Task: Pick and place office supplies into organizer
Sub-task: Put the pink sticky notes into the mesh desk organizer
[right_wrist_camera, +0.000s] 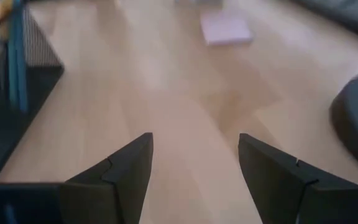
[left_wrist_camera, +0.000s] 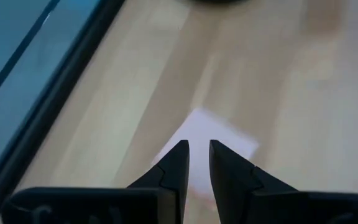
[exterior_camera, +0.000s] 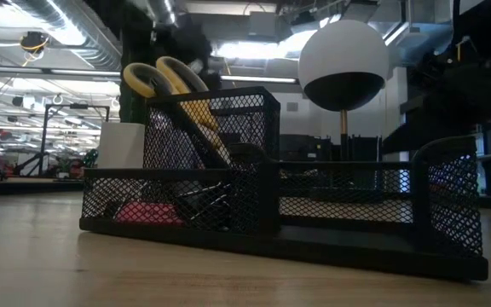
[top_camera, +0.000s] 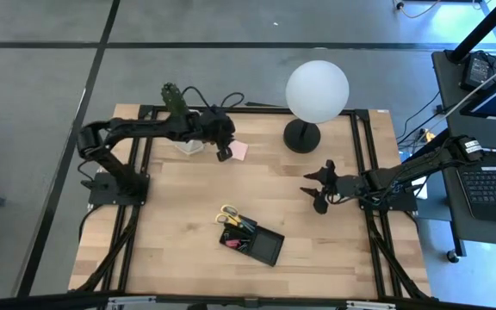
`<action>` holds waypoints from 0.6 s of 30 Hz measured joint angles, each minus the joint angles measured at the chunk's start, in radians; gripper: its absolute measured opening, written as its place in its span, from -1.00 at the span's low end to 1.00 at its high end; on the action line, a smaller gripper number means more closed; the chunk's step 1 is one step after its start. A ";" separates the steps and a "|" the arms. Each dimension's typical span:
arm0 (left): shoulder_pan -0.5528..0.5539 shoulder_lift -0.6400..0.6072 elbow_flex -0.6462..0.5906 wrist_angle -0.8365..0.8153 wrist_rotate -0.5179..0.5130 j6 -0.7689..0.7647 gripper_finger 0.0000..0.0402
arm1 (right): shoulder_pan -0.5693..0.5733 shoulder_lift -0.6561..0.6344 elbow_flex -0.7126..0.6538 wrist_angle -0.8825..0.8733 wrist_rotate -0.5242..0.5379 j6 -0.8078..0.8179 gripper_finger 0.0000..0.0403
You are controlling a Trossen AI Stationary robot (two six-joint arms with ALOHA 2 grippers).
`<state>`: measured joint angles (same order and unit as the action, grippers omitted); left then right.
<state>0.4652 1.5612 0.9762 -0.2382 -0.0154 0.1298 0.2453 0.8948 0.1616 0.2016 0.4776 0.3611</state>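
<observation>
The pink sticky-note pad (top_camera: 239, 151) lies flat on the table at the far middle. My left gripper (top_camera: 224, 153) is over the pad's left edge, and its fingers stand well above the pad (left_wrist_camera: 219, 140) with only a narrow gap between them. My right gripper (top_camera: 317, 191) is open and empty over bare table at the right. The black mesh organizer (top_camera: 261, 245) stands near the front middle. It holds the yellow-handled scissors (exterior_camera: 177, 94) upright, with pens and a pink-red eraser (exterior_camera: 147, 213) in its compartments.
The white globe lamp (top_camera: 317, 90) stands on its round black base (top_camera: 301, 136) to the right of the pad. The potted cactus (top_camera: 179, 120) stands just behind my left arm. Bare wood lies between the pad and the organizer.
</observation>
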 joint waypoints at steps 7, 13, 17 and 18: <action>0.075 0.115 -0.076 0.121 -0.036 0.033 -0.72 | -0.035 0.000 0.000 0.171 0.028 -0.148 0.17; 0.100 0.209 -0.078 0.176 -0.012 0.030 -0.72 | -0.075 0.000 0.000 0.231 0.029 -0.242 0.17; 0.099 0.212 -0.077 0.203 -0.011 0.013 -0.72 | -0.101 0.000 0.000 0.227 0.029 -0.240 0.17; 0.098 0.208 -0.077 0.206 -0.011 0.006 -0.72 | -0.106 0.000 0.000 0.226 0.029 -0.240 0.17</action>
<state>0.5632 1.7694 0.8989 -0.0325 -0.0269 0.1354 0.1390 0.8944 0.1619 0.4273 0.5068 0.1210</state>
